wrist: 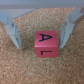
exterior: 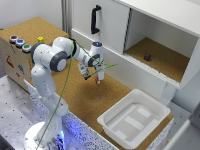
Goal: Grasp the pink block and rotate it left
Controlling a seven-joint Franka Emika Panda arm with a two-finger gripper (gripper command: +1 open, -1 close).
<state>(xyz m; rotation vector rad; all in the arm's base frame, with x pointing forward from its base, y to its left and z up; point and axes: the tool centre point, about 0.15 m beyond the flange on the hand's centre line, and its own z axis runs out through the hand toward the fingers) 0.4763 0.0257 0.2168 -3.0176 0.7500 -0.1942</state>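
In the wrist view the pincer (wrist: 43,31) is spread, one finger (wrist: 15,31) on each side of the small reddish-pink lettered cube (wrist: 45,44), which rests on the cork-topped bench (wrist: 20,67). Risk: the cube sits off-centre between the fingers, so closing may skew or eject it.

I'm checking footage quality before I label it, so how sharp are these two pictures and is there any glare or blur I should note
Exterior view: soft and low-resolution; the gripper is small, and a blue glow shows near the arm's base. Wrist view: blurry throughout, yet the pink block still shows dark letters, between the fingers; no strong glare.
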